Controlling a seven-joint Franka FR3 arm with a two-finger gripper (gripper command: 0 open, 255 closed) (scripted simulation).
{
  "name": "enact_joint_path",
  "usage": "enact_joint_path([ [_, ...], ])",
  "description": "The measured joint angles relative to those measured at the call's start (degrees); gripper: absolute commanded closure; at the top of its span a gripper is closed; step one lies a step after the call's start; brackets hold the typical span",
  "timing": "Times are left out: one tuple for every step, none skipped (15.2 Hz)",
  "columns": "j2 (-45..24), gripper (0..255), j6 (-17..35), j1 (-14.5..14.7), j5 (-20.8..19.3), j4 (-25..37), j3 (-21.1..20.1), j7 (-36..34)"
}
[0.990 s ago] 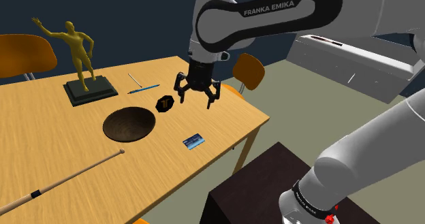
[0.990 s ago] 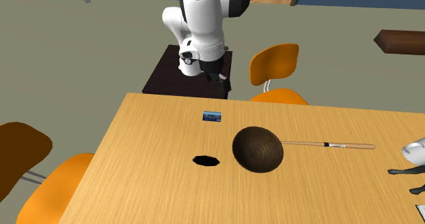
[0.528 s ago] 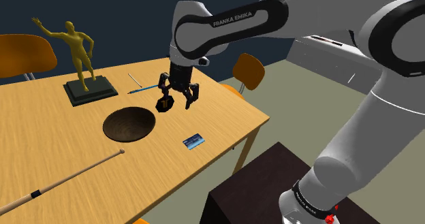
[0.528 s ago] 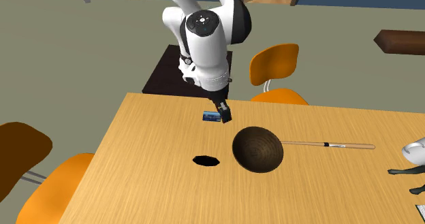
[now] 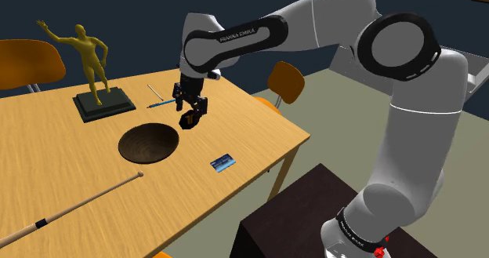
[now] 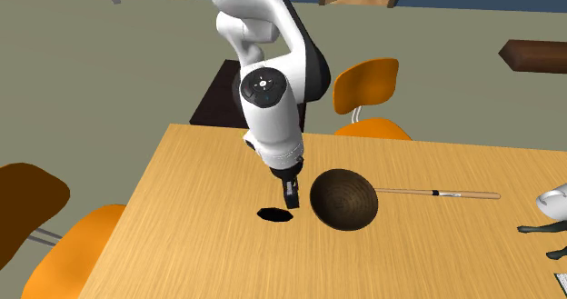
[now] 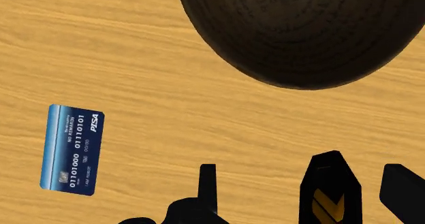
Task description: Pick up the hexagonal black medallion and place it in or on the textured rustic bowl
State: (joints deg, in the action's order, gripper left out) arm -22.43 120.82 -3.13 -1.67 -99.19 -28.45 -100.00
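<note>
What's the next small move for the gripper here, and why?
Probably lower a little before closing. The gripper is open over the black medallion, which sits between the fingers untouched, nearer one of them. The dark bowl lies just beside it.

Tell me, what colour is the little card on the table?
The card is blue with white numbers, clearest in the wrist view.

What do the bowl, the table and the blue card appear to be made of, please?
The bowl looks like dark brown wood with a matte finish. It has faint concentric rings and rough speckling, so it could also be stoneware. The table looks like smooth light wood with flowing grain lines. The card is probably plastic: blue, slightly sheeny, printed with numbers like a bank card.
</note>
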Motion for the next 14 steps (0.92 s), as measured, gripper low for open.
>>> enact_joint_path([
  [-2.4,0,-0.1,0.6,-0.8,2.6,0.9,-1.7],
  [-4.2,0,0.5,0.9,-1.3,4.0,1.7,-3.2],
  [-6.3,0,0.2,1.7,-1.9,6.5,2.5,-5.2],
  [-7.5,0,-0.1,2.1,-2.2,8.2,3.1,-6.3],
  [-8.7,0,0.2,2.4,-2.6,9.2,3.4,-7.0],
  [-9.3,0,0.7,2.6,-2.8,9.3,3.7,-7.4],
  [-9.9,0,1.2,2.9,-3.0,9.4,3.8,-7.7],
  [-10.3,0,1.7,3.0,-3.1,9.2,3.9,-7.8],
  [-10.6,0,2.0,3.1,-3.2,9.3,4.0,-7.9],
  [-11.2,0,2.6,3.2,-3.4,9.2,4.1,-8.0],
  [-11.8,0,3.3,3.5,-3.6,9.2,4.3,-8.2],
  [-12.1,0,3.8,3.5,-3.7,8.9,4.3,-8.2],
  [-12.2,0,4.0,3.6,-3.7,8.8,4.3,-8.2],
  [-12.2,0,4.1,3.6,-3.8,8.8,4.4,-8.3],
])
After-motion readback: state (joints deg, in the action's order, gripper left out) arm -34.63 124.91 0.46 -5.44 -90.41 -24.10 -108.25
